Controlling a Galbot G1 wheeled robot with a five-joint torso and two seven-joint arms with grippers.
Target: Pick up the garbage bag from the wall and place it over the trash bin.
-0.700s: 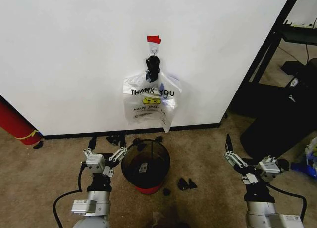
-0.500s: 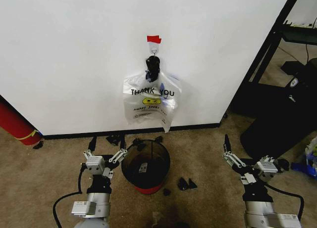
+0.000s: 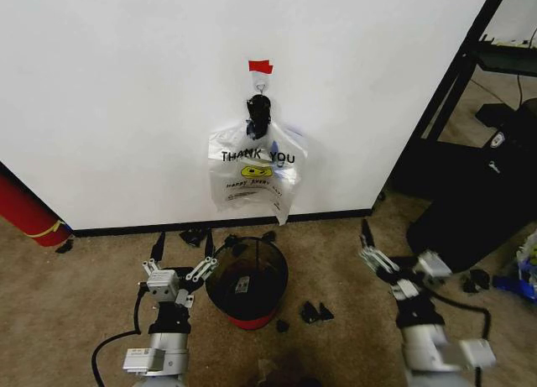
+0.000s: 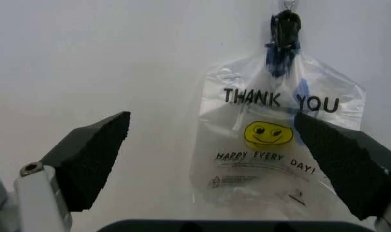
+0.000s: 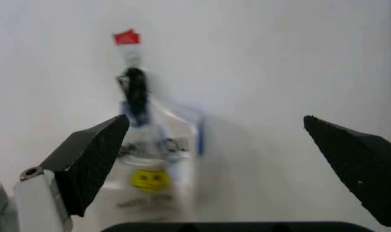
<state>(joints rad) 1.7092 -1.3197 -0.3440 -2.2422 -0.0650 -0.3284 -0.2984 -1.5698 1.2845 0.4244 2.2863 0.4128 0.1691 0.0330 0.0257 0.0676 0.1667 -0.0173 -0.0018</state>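
Raised well above the carpet, both sets of fingers are spread wide with nothing in them: left gripper [image 3: 179, 257] just beside the trash bin [image 3: 247, 279], right gripper [image 3: 375, 251] well off to the other side. Garbage bag [image 3: 256, 170] hangs on the wall [image 3: 117, 93] from its hook, right above the bin. My worry: that thin plastic could tear or slip if one gripper yanks it off the hook crooked.
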